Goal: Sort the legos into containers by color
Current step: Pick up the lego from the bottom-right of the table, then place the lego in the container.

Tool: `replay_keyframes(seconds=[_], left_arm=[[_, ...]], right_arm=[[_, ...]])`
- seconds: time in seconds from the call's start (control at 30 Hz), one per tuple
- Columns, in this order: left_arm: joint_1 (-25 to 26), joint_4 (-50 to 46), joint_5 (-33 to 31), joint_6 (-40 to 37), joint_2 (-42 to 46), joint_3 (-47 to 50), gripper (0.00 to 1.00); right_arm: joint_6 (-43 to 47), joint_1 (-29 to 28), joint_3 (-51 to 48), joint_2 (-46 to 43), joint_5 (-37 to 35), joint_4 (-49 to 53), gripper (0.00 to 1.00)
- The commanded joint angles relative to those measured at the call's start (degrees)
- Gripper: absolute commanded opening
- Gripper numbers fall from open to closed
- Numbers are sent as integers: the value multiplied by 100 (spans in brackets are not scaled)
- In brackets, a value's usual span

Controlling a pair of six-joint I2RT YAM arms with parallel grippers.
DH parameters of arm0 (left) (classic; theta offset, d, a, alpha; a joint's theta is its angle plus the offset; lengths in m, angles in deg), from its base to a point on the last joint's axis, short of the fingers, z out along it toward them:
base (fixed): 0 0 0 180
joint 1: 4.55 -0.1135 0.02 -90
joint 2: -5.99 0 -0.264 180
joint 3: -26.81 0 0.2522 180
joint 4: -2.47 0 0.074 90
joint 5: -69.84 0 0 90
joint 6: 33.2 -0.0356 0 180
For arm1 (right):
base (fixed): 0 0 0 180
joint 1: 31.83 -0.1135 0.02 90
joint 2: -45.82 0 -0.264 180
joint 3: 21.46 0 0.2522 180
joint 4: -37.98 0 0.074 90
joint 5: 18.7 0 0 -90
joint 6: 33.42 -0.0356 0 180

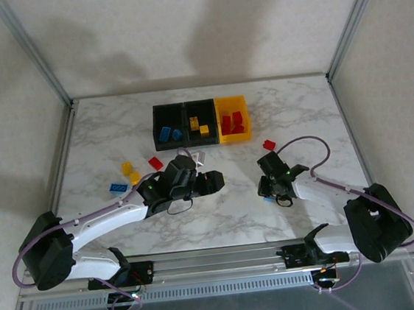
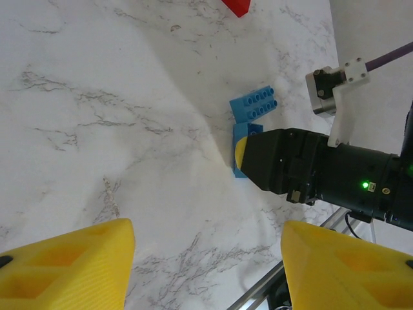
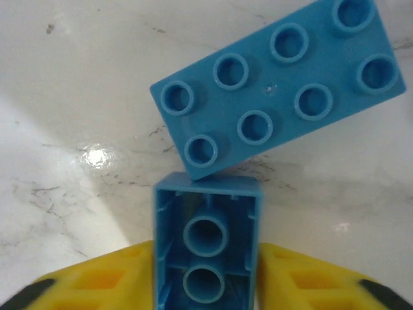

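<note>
fingers of the right gripper (image 3: 206, 274) are pressed against both long sides of a small blue brick (image 3: 206, 255), which is gripped underside up. its far end is seen against the edge of another blue brick (image 3: 277, 84) lying studs up on the marble table (image 3: 71, 161). the left gripper (image 2: 206, 265) is held spread wide above the table with nothing between its fingers. a red brick (image 1: 269, 145) is left near the right gripper. two yellow bricks (image 1: 129, 172), a red one (image 1: 155, 162) and a blue one (image 1: 118, 187) are scattered beside the left arm. the containers (image 1: 199, 105) are set at the far middle, with blue, yellow and red bricks already separated inside.
</note>
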Motion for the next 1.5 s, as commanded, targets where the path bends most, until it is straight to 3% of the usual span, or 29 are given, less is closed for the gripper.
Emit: replay_keyframes(seconds=[0.0, 0.07, 0.23, 0.43, 0.93, 1.47], left_arm=[[50, 72, -116, -3, 82, 11, 62], [42, 36, -210, 18, 133, 34, 62], [-52, -84, -429, 127, 344, 123, 62], [-522, -543, -804, 414, 875, 348, 62], [-2044, -2086, -1188, 963, 2082, 981, 62], [-2244, -2186, -1059, 1062, 2381, 1045, 62]], right_arm=[[19, -121, 205, 167, -177, 119, 28], [8, -227, 333, 156, -242, 236, 23], [37, -474, 925, 6, -249, 519, 22], [414, -746, 1923, 461, -115, 307, 22], [1369, -1084, 5684, 3531, 805, -158, 23], [1191, -1093, 9941, 6855, 1639, 477, 25]])
